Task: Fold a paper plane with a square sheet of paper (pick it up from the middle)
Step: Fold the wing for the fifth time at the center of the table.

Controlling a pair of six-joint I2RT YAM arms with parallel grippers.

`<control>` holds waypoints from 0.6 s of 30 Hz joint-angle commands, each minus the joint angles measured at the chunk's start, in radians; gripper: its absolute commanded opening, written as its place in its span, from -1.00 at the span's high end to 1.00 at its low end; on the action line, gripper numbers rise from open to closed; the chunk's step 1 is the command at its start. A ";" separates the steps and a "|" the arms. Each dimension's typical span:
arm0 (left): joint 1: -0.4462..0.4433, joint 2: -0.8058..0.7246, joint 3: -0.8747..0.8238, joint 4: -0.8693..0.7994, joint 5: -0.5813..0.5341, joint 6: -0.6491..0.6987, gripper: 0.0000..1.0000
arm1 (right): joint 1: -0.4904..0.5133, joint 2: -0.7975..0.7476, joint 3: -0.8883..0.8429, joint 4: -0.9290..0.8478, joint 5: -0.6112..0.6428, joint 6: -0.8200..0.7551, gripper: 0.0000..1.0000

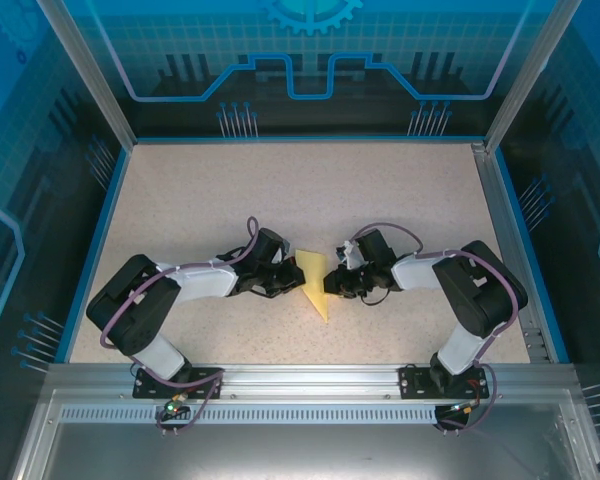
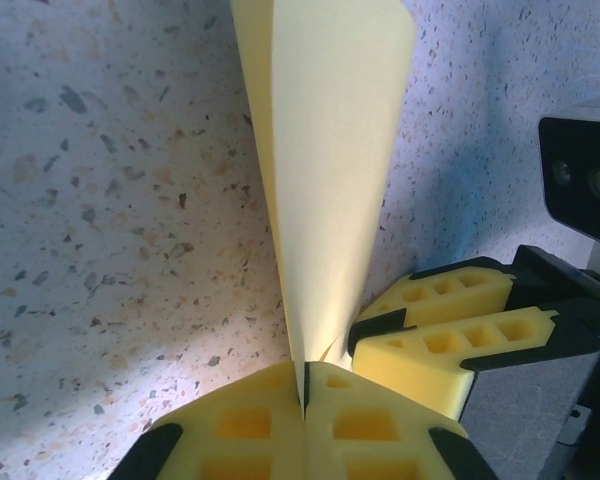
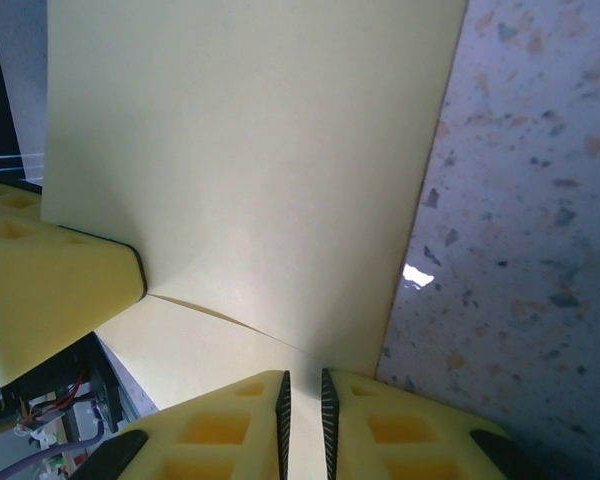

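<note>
Worktop point(image 1: 280, 190): bare room was seen toward far and side edges | yellow sheet point(image 1: 316, 284): was found folded, mid-worktop, nearer near edge | left gripper point(image 2: 305, 388): was clamped on sheet's edge | right gripper point(image 3: 303, 390): jaws were narrowly parted around sheet's edge, hold untellable

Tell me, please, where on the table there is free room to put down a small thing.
The far half of the table, between the paper and the back wall, is bare. A smaller bare patch lies between the arm bases. The middle is crowded: the left gripper and right gripper meet at the paper.
</note>
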 commanded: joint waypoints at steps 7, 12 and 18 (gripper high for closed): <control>-0.009 -0.011 0.023 -0.037 -0.011 -0.017 1.00 | 0.039 -0.207 -0.010 -0.158 0.226 -0.085 0.38; -0.008 -0.030 0.023 -0.040 -0.010 -0.022 1.00 | 0.165 -0.349 -0.041 -0.243 0.470 -0.169 0.24; -0.008 -0.031 0.038 -0.058 0.003 -0.019 1.00 | 0.380 -0.375 -0.050 -0.285 0.733 -0.241 0.19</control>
